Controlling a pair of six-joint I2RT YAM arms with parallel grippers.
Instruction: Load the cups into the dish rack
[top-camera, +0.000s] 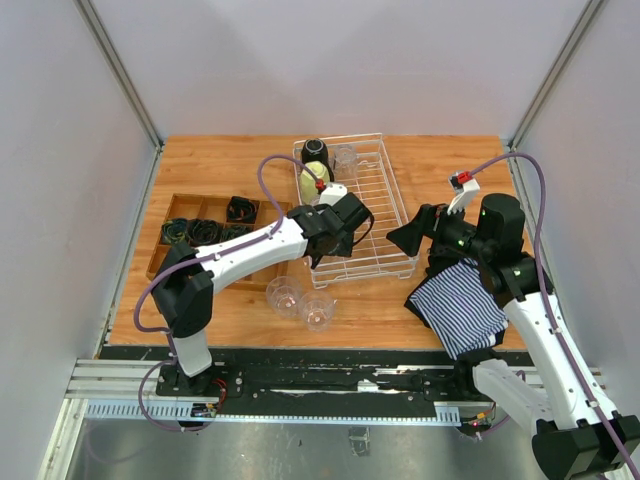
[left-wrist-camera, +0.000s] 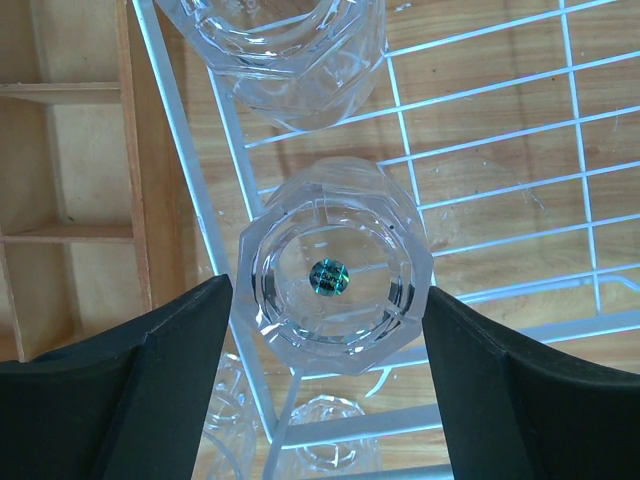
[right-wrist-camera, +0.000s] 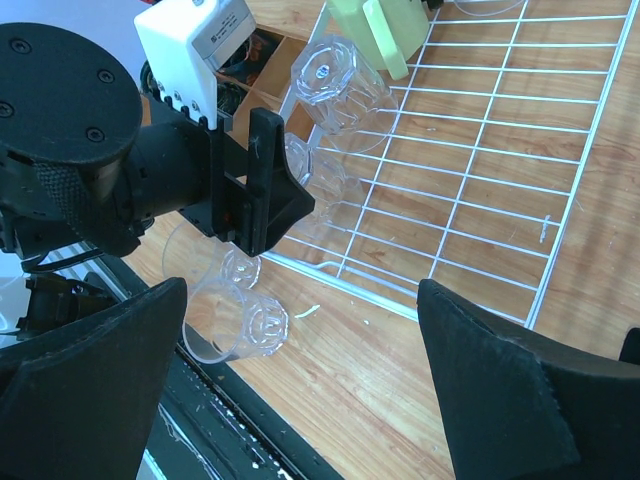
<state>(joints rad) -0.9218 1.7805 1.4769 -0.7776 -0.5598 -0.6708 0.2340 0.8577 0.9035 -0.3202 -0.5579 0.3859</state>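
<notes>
top external: white wire-grid dish rack (top-camera: 385, 170) mid-table. at its far left end sit the black round mug (top-camera: 315, 150) and the pale yellow-green handled mug (top-camera: 314, 177), with a small clear glass tumbler (top-camera: 346, 160) just beside them. the left gripper (top-camera: 347, 222) is over the rack's near left corner.

left wrist view: its jaws flank an upside-down faceted clear tumbler (left-wrist-camera: 335, 275) inside the rack by the left wall. it looks set on the grid. both fingers (left-wrist-camera: 150, 380) sit right at its rim; cannot tell if they pinch it or stand just clear. another clear faceted tumbler (left-wrist-camera: 285, 45) is in the rack just beyond it.

the right gripper (top-camera: 405, 237) has its jaws wide apart with nothing between them, and hovers just right of the rack. a blue-and-white striped cloth (top-camera: 460, 305) lies under that arm.

not loaded yet: a loose clear tumbler (top-camera: 285, 294) and its neighbour clear tumbler (top-camera: 319, 311), touching each other on the wooden table (top-camera: 200, 170) just in front of the rack. the brown wooden compartment tray (top-camera: 180, 210) at left holds only black bits, no cups.

judgement: well past half. both mugs and three tumblers are in. what is left is letting go of this one and moving the two loose ones.
</notes>
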